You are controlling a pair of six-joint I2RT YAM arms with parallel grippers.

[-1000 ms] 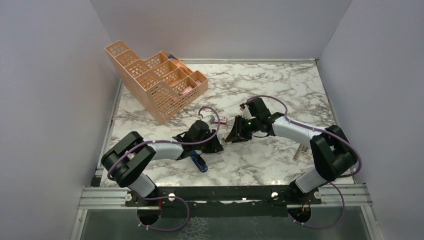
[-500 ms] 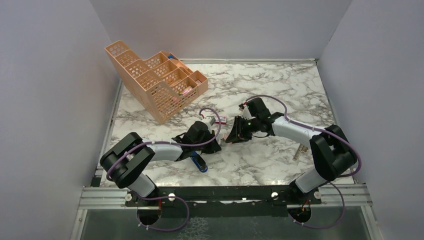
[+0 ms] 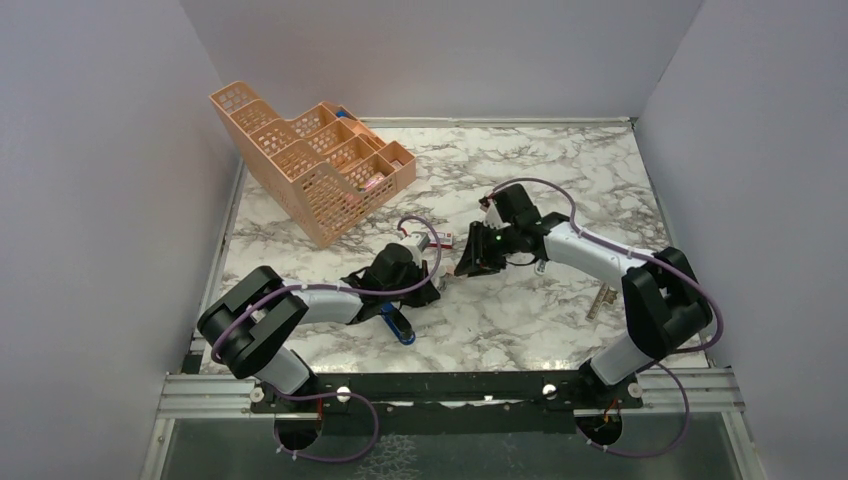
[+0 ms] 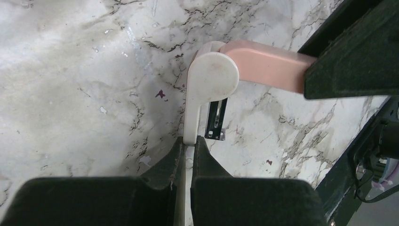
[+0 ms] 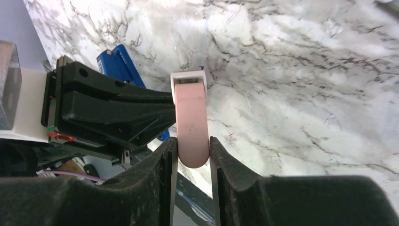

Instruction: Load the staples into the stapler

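Observation:
A blue object (image 3: 400,328) lies on the marble beside my left arm; its blue end (image 5: 120,63) shows behind the left fingers. The staples (image 3: 598,303) are a small grey strip lying apart near the right arm's base. Neither gripper touches them. Between the grippers hangs the hinged pink-and-white stapler (image 3: 450,278), spread open. My left gripper (image 4: 188,140) is shut on the tip of its white arm (image 4: 207,84). My right gripper (image 5: 193,141) has its pads against the rounded end of the pink arm (image 5: 191,117). A small dark metal channel (image 4: 216,120) sits beside the white arm.
A peach mesh organiser (image 3: 310,165) stands tilted at the back left. A little red-and-white box (image 3: 445,238) lies just behind the left wrist. Grey walls close in the marble table (image 3: 560,170) on three sides.
My left jaws have closed onto the white arm. The right gripper has shifted slightly toward the back with the pink arm between its fingers.

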